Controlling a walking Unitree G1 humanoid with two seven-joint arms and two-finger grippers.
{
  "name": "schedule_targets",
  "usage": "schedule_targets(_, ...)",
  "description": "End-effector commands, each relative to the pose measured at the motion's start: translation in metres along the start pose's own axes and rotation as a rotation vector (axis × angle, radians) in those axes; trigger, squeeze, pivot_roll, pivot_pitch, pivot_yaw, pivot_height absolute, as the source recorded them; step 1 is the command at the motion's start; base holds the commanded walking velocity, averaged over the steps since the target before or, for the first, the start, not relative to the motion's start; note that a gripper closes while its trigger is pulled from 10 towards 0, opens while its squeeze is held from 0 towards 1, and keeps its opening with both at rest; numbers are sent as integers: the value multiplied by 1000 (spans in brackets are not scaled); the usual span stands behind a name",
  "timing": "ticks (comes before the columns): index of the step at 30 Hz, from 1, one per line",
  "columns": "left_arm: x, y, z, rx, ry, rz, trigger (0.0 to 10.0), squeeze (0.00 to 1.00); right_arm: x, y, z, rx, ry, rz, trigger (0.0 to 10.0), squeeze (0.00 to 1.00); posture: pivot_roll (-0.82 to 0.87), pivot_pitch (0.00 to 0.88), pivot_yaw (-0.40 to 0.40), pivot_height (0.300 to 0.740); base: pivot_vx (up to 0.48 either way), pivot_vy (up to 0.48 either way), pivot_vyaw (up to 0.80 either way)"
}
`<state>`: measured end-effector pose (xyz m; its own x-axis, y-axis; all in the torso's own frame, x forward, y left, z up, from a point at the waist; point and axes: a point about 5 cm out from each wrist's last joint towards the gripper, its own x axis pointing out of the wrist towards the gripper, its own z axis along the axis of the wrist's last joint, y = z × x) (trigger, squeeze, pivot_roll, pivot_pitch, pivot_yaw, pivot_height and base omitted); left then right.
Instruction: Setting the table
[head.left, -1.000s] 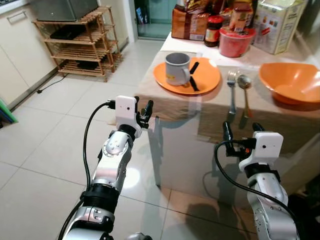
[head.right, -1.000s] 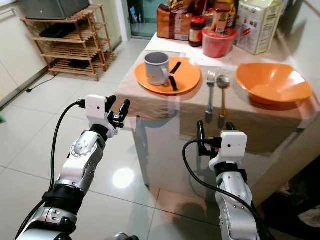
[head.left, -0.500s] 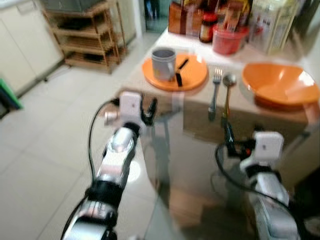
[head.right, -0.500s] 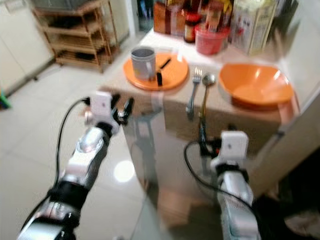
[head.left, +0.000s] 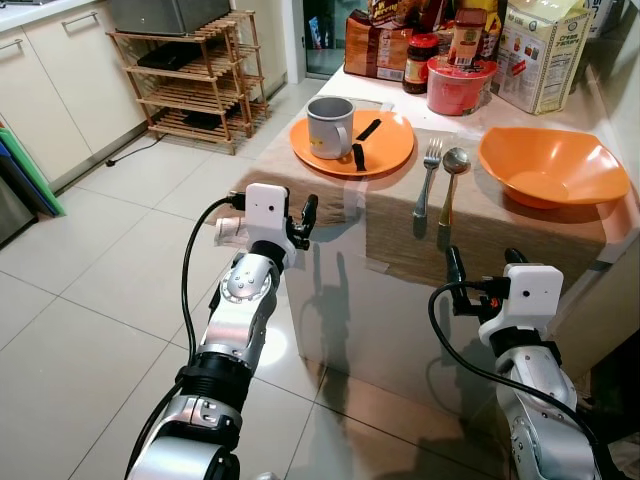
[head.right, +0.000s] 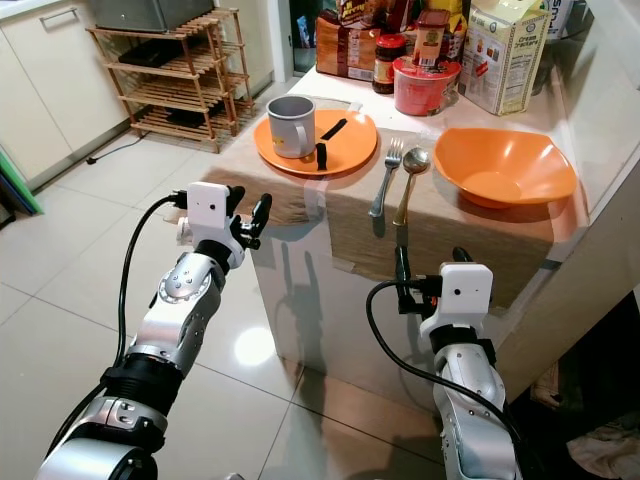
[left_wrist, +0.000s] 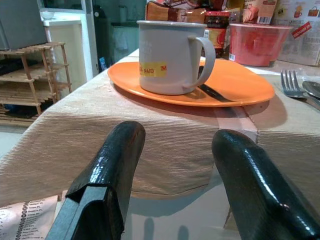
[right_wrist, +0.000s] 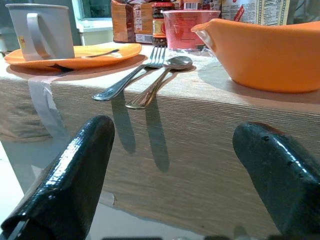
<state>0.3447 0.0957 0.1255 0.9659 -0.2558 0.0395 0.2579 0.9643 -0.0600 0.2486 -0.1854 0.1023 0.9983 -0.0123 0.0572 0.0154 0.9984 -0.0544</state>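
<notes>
Worktop (head.left: 560, 215) w/ beige cloth carries an orange plate (head.left: 400, 145) at its left end; grey mug (head.left: 329, 127) stands upright on the plate, two flat black strips (head.left: 362, 142) lying beside it on the plate. Fork (head.left: 428, 176) & spoon (head.left: 450, 180) lie side by side between plate and orange bowl (head.left: 553, 165). Jars & boxes at the back. Left pincer (head.left: 297, 222), fingers apart, empty, near the worktop's front-left corner, below plate level. Right pincer (head.left: 485, 268), fingers wide apart, empty, in front of the worktop edge below the spoon.
</notes>
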Motion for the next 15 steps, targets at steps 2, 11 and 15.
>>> schedule_targets(2, 2, 0, 2, 14, -8, -2, 10000, 0, 3, 2, 3, 8, -3, 5, 10000, 0, -56, 0, 62, 740, 0, 0, 0)
schedule_targets(11, 4, -3, 2, 17, -12, -3, 10000, 0, 3, 0, 4, 3, -4, 12, 10000, 0, -47, 0, 33, 740, 0, 0, 0)
schedule_targets(15, 5, -7, 3, 15, -17, -9, 10000, 0, 6, -1, 5, 0, -9, 15, 10000, 0, -45, 0, 25, 740, 0, 0, 0)
